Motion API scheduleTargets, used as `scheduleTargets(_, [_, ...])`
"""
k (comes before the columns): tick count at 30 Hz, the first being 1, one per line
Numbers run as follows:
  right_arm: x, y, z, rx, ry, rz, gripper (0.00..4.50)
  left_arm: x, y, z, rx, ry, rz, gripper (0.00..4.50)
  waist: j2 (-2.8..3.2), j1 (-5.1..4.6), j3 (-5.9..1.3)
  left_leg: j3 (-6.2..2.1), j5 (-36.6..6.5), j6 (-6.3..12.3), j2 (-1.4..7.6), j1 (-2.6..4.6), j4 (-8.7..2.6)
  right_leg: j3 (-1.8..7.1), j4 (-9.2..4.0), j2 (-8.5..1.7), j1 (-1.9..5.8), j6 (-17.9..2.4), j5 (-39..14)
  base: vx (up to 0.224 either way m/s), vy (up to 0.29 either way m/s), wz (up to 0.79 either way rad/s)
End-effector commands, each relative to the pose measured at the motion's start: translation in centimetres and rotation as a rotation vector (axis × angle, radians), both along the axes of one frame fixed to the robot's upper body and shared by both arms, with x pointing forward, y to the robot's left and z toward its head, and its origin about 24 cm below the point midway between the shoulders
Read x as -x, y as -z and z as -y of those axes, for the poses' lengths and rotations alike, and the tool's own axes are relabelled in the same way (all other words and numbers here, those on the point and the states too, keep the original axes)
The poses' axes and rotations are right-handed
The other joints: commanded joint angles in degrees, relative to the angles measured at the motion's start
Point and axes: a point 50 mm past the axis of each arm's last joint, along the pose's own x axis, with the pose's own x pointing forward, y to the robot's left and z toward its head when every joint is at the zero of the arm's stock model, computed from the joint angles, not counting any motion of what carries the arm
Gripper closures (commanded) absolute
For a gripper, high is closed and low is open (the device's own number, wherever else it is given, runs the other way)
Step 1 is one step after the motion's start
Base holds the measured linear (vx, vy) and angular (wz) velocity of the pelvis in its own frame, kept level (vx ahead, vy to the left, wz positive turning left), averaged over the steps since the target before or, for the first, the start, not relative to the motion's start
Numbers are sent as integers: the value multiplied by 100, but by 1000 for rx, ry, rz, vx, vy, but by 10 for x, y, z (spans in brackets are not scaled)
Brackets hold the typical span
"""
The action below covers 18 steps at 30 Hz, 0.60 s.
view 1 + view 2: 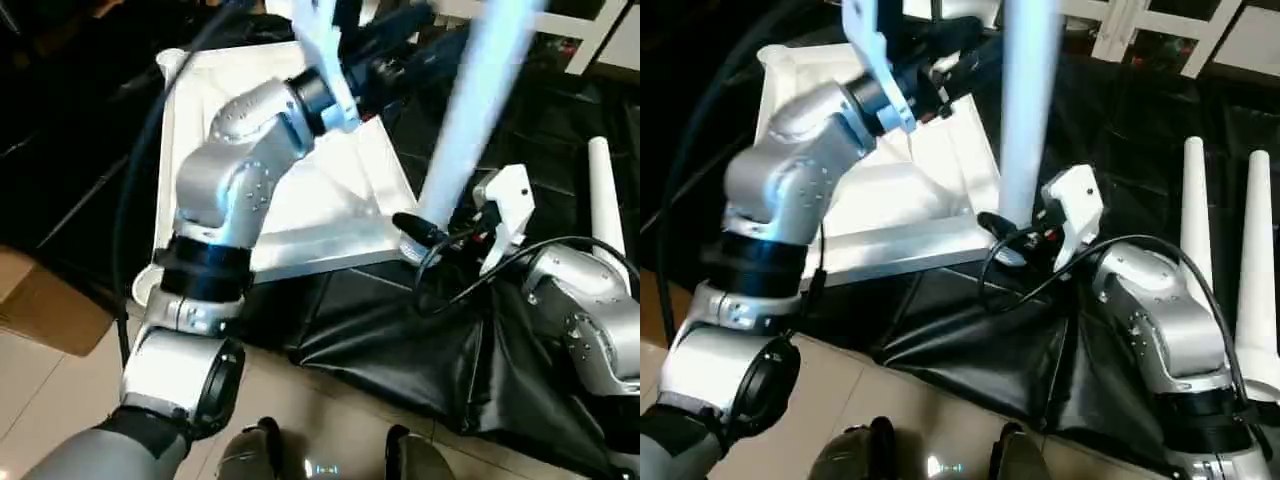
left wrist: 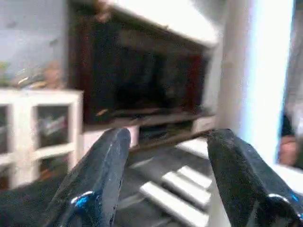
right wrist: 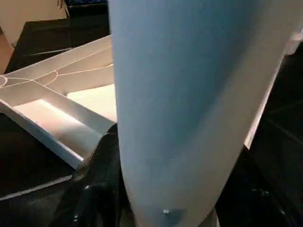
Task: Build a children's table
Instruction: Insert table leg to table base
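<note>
Your right gripper [image 1: 1012,240], at the centre of the right eye frame, is closed on a white table leg [image 1: 1028,100] near its lower end; the leg rises steeply out of the top of the frame, and in the right wrist view its pale tube [image 3: 189,94] sits between the two black fingers [image 3: 94,189]. The leg's lower end hangs just beside the near right corner of the white table top [image 1: 340,200], which lies ribs-up on black sheeting [image 1: 400,350] in the upper middle of the left eye frame; whether the leg touches the corner you cannot tell. Your left arm [image 1: 240,170] reaches across the top toward the upper centre of the frame, and your left gripper [image 2: 165,175] stands open with nothing between its fingers [image 2: 102,175], pointed at a dark cabinet and white shelving [image 2: 38,127] in the background. Two more white legs [image 1: 1193,210] lie side by side on the sheeting at the right edge of the right eye frame, well apart from the top. A brown cardboard box [image 1: 40,305] sits on the tiled floor at the left edge.
</note>
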Motion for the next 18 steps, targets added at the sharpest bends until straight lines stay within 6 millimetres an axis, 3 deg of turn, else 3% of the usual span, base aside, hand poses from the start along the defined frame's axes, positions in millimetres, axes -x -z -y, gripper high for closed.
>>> scheduleTargets(1, [0, 6, 0, 25, -2, -18, 258, 13, -7, 3, 21, 89, 28, 150, -146, 20, -655, -10, -888, 894, 57, 242, -235, -14, -244, 59, 428, -1591, -605, 0, 0, 0])
scheduleTargets(4, [0, 7, -1, 27, -2, -18, 258, 18, -8, 0, 21, 108, 30, 150, -139, 10, -626, -24, -1324, 644, 58, 253, -264, -14, -301, 54, 396, -1356, -1366, 0, 0, 0])
scheduleTargets(9, [-8, 3, 3, 5, 86, 24, 259, -16, 4, -27, -1, -279, -48, 150, -133, -40, -616, -58, -1665, 346, 34, 243, -313, -27, -385, 85, 354, -823, -1991, -42, 5, 1])
scheduleTargets(10, [-12, -2, 7, -17, 151, 44, 259, -28, 8, -43, 4, -424, -81, 150, -122, -40, -632, -64, -1703, 305, 30, 245, -309, -29, -380, 87, 357, -777, -2008, -54, 8, 1])
scheduleTargets(11, [-14, -5, 9, -32, 194, 57, 259, -34, 11, -55, 7, -514, -101, 150, -70, -69, -597, -74, -1814, 227, 9, 233, -329, -37, -390, 105, 324, -670, -2062, -55, 9, -3])
scheduleTargets(12, [-15, -9, 14, -60, 251, 66, 259, -40, 16, -77, 18, -640, -137, 150, -97, -95, -621, -91, -1857, 148, -11, 218, -331, -52, -381, 107, 349, -568, -2115, 0, 0, 0])
scheduleTargets(14, [-11, -12, 19, -75, 309, 75, 259, -44, 27, -120, 8, -885, -198, 150, -65, -121, -615, -109, -1929, 67, -15, 223, -346, -64, -383, 116, 336, -496, -2160, 0, 0, 0])
scheduleTargets(15, [-11, -13, 19, -75, 311, 75, 259, -44, 27, -122, 5, -895, -198, 150, -64, -128, -617, -114, -1948, 50, -16, 232, -353, -66, -399, 120, 329, -459, -2174, 0, 0, 0])
scheduleTargets(18, [-2, -13, 20, -33, 347, 64, 259, -34, 40, -156, -50, -1106, -174, 150, -57, -122, -668, -114, -1858, 70, 11, 269, -337, -56, -384, 124, 312, -550, -1931, 0, 0, 0])
